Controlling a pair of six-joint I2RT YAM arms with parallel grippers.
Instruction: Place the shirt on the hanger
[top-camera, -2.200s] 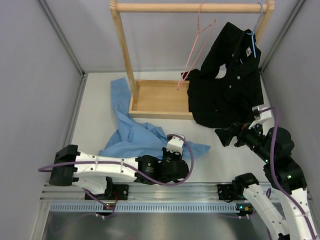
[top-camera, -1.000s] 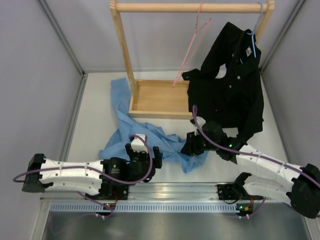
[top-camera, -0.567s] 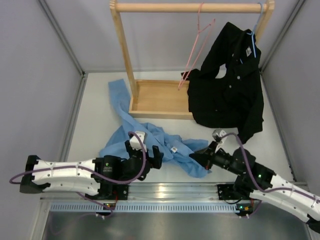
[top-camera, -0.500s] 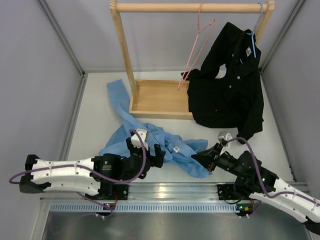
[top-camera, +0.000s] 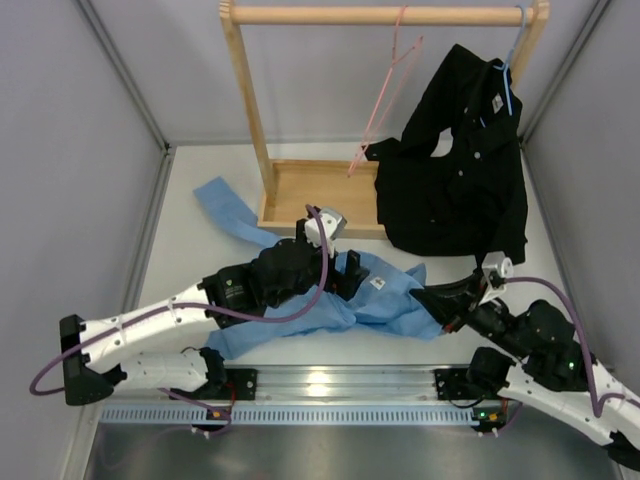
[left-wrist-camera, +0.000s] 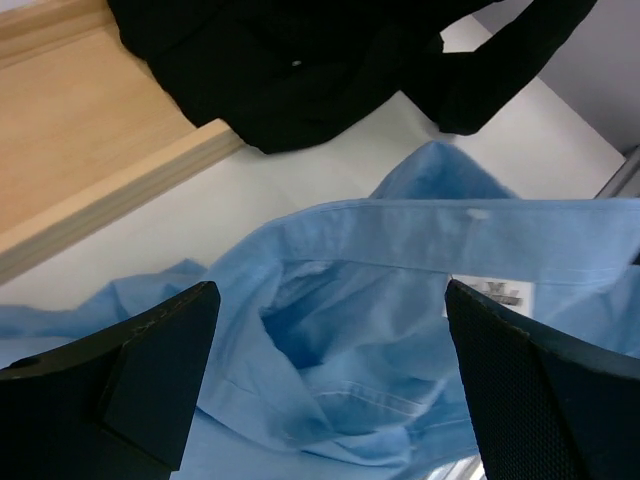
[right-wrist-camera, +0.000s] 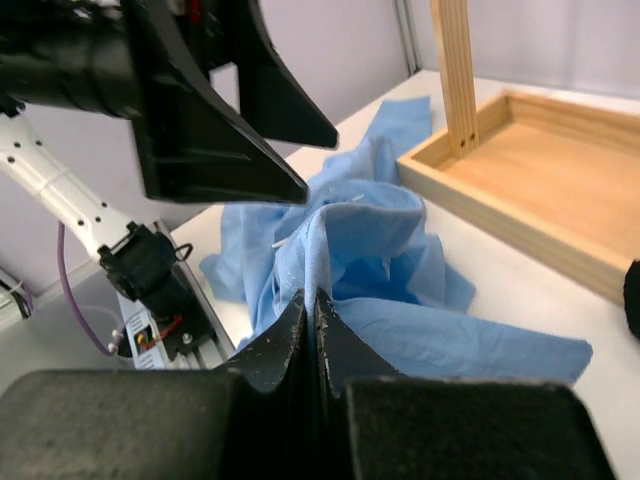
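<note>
Well, the shirt (top-camera: 375, 295) lay on the table (top-camera: 190, 230); the hanger (top-camera: 385, 90) hung on the rack (top-camera: 250, 100). Right gripper (right-wrist-camera: 312, 300) was pinched shut on the shirt's edge; left gripper (left-wrist-camera: 328, 290) hovered wide open over the collar (left-wrist-camera: 420, 215). Left should prob. close on one collar layer, w/o bunching.

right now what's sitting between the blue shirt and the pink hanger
Between shirt and hanger: the rack's wooden base tray and a strip of bare table in front of it, shown in the top and left wrist views.
</note>
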